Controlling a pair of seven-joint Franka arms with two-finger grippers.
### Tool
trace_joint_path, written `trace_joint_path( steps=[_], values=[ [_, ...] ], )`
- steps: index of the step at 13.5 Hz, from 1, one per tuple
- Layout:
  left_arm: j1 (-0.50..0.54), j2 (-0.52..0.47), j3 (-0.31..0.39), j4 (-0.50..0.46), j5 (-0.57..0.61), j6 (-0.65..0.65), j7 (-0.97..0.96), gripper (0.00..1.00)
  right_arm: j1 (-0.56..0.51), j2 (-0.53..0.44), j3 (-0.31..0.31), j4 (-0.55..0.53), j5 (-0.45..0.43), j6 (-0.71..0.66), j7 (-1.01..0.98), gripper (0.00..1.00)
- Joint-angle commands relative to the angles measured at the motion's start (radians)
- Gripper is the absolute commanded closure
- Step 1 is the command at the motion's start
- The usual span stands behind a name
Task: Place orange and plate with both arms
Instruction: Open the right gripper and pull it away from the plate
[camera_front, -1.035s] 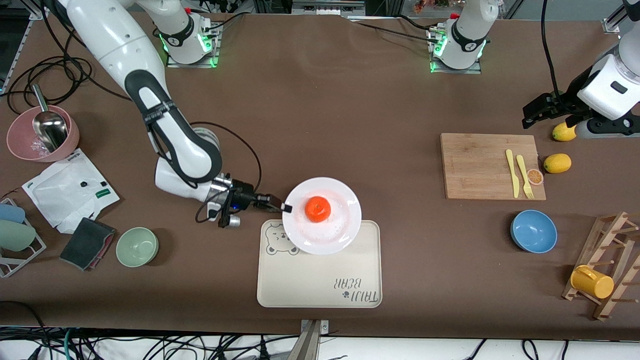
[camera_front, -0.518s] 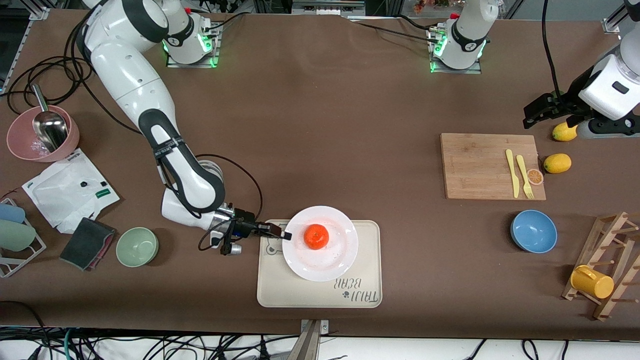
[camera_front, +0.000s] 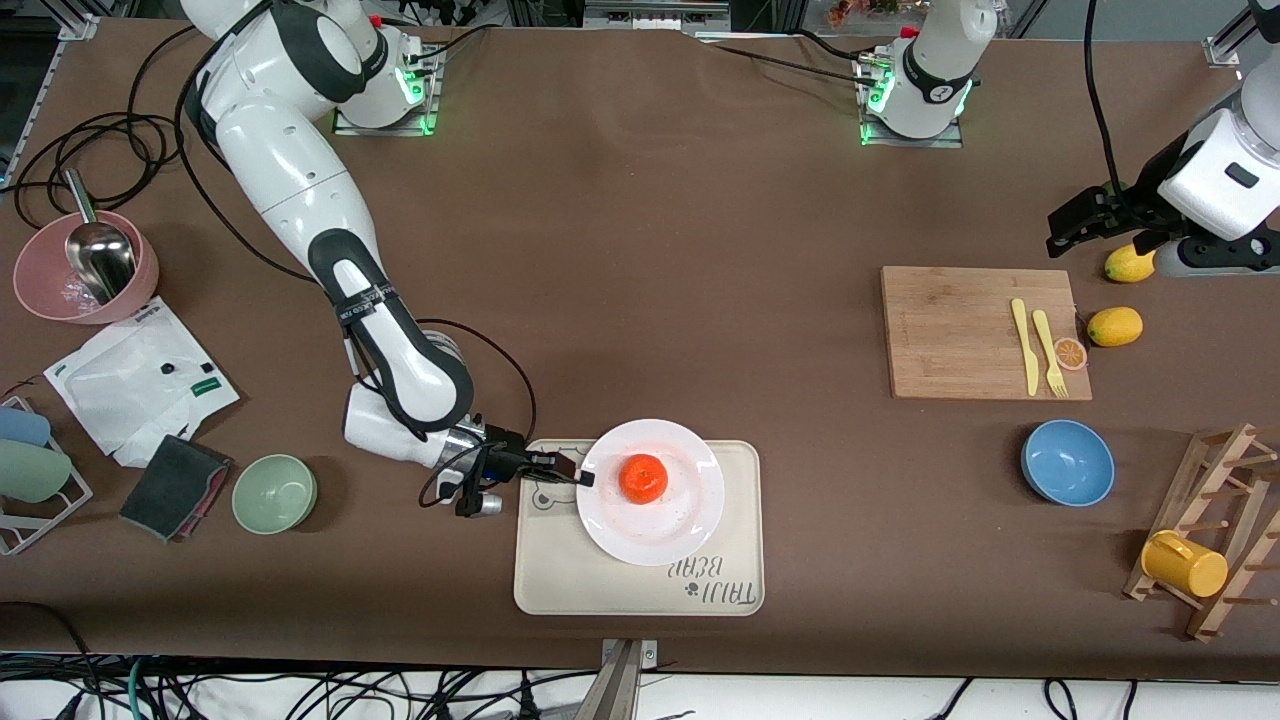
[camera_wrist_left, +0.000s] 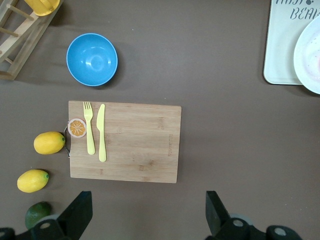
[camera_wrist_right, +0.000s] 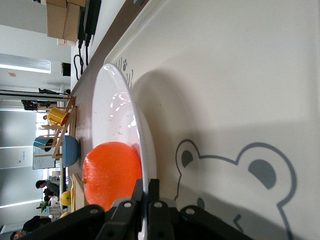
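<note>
The white plate (camera_front: 690, 505) sits over the beige bear tray (camera_front: 600, 580) with the orange (camera_front: 643, 478) on its middle. My right gripper (camera_front: 581, 478) is shut on the plate's rim at the edge toward the right arm's end. In the right wrist view the fingers (camera_wrist_right: 152, 192) pinch the plate rim (camera_wrist_right: 125, 125), with the orange (camera_wrist_right: 111, 172) just past them and the tray (camera_wrist_right: 240, 90) underneath. My left gripper (camera_front: 1075, 222) is open and empty, up over the table by the lemons; its fingers (camera_wrist_left: 77, 212) frame bare table in the left wrist view.
A wooden cutting board (camera_front: 960, 330) holds a yellow knife and fork and an orange-slice disc (camera_front: 1071, 353). Two lemons (camera_front: 1114, 326), a blue bowl (camera_front: 1067, 462) and a rack with a yellow cup (camera_front: 1184, 563) are near it. A green bowl (camera_front: 274, 493), cloth and pink bowl lie at the right arm's end.
My right gripper has carried the plate with the orange nearer to the front camera and onto the bear tray, then slightly toward the left arm's end. The left arm has not moved.
</note>
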Motion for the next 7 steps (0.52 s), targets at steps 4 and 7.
trace_joint_path(
  steps=[4,7],
  values=[
    [0.001,0.000,0.001,0.016,0.016,-0.017,0.017,0.00,-0.002,0.001,-0.018,0.060,-0.128,-0.017,0.078,0.41],
    [0.003,0.000,0.005,0.016,0.016,-0.014,0.017,0.00,-0.011,-0.068,-0.018,0.026,-0.228,-0.040,0.140,0.37]
  ],
)
